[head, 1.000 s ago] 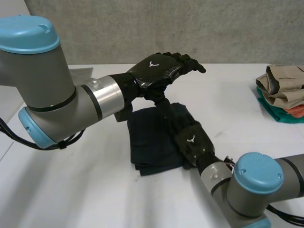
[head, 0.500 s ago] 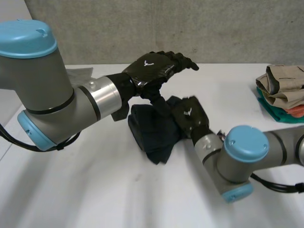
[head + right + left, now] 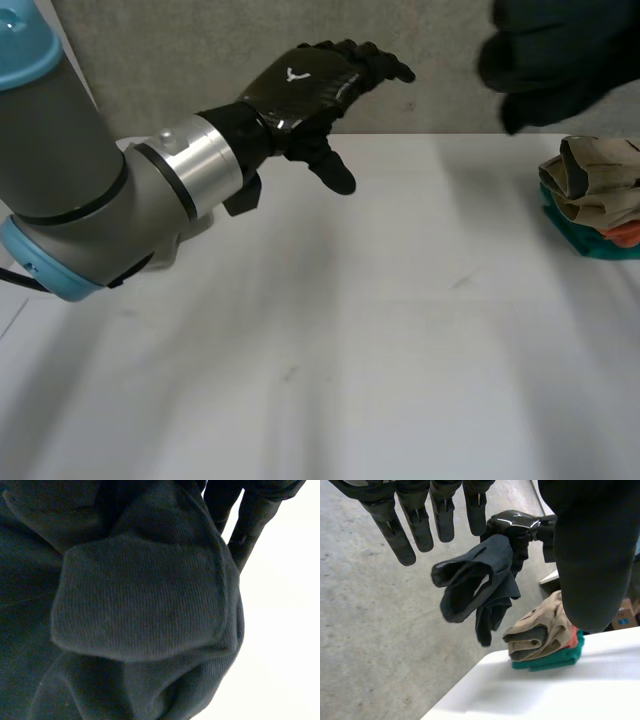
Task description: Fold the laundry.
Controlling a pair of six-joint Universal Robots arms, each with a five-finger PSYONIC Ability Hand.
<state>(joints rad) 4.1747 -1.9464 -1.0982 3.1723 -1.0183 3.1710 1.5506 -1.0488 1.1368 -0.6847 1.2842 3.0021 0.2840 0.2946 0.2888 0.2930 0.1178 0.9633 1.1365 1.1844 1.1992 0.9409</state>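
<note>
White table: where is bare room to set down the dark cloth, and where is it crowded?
Bare: the white table from the left hand across to the stack of folded tan and green clothes. Crowded: by that stack, where the right hand holds the dark navy cloth.
</note>
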